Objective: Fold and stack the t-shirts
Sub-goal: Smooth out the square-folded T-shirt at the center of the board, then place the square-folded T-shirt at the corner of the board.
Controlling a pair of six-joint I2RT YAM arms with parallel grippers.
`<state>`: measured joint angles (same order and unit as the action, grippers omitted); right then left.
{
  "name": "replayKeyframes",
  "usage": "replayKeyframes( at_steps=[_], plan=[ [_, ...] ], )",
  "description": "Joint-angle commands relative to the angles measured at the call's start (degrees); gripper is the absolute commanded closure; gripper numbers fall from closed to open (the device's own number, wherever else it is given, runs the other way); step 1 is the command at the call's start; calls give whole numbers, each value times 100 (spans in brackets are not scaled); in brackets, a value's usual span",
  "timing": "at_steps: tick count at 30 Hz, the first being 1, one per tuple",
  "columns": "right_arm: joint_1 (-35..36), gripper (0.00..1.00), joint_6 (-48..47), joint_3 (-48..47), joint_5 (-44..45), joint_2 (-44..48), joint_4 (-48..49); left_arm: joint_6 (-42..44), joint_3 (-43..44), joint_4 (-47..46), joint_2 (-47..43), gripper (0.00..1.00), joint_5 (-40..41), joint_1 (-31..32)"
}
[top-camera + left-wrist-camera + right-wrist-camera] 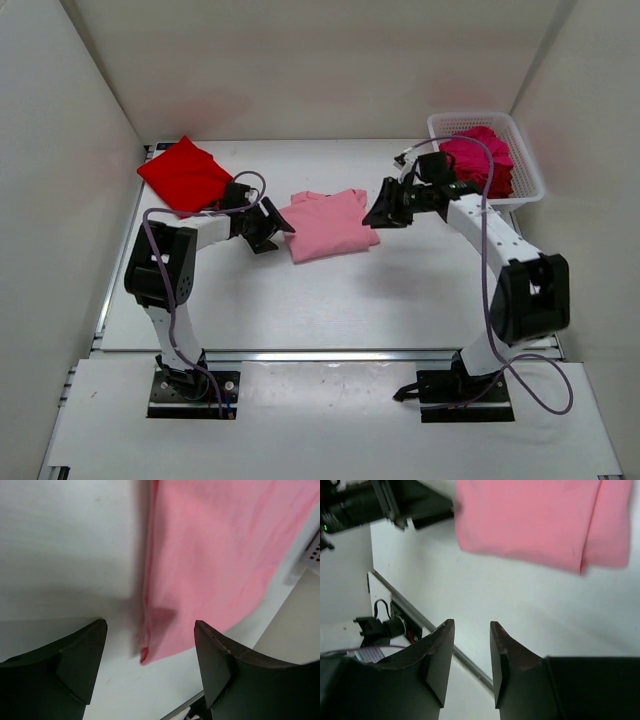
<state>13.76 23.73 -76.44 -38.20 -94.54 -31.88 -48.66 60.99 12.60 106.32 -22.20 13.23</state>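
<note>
White tabletop (400, 300), enclosed by plain white walls (300, 60), is viewed from above. At far left, a bright red cloth t-shirt (185, 172) is laid folded flat near the back corner. Right of it, the left gripper (268, 228) is held low, just beside the left edge of a light pink cloth t-shirt (330, 225), which is laid folded at the table's centre. In the left wrist view the jaws are spread wide with nothing gripped, and the pink corner is seen ahead of them. The right gripper (385, 208) is positioned at the pink shirt's right edge. Its jaws are parted narrowly and hold nothing, with bare table seen between them. At far right, a white plastic lattice basket (527, 180) is set in the back corner, with a heap of magenta and dark red cloth (480, 155) piled inside. Separate shirts cannot be told apart there.
</note>
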Motion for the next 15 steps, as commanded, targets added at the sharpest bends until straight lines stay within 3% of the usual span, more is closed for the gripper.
replayKeyframes(
  at_steps=[1, 8, 12, 14, 15],
  plan=[
    [-31, 68, 0, 735, 93, 690, -55, -283, 176, -513, 300, 19, 101, 135],
    [-198, 58, 554, 2000, -48, 2043, 463, -837, 449, -1224, 1021, 26, 418, 513],
    [-382, 56, 633, 2151, -206, 2536, 428, -978, 571, -1593, 1294, 29, 506, 698],
    [-479, 56, 686, 2204, -285, 2695, 402, -1005, 712, -1725, 1399, 44, 523, 716],
    [-540, 57, 738, 2274, -337, 2800, 410, -1039, 765, -1865, 1470, 47, 532, 777]
  ],
)
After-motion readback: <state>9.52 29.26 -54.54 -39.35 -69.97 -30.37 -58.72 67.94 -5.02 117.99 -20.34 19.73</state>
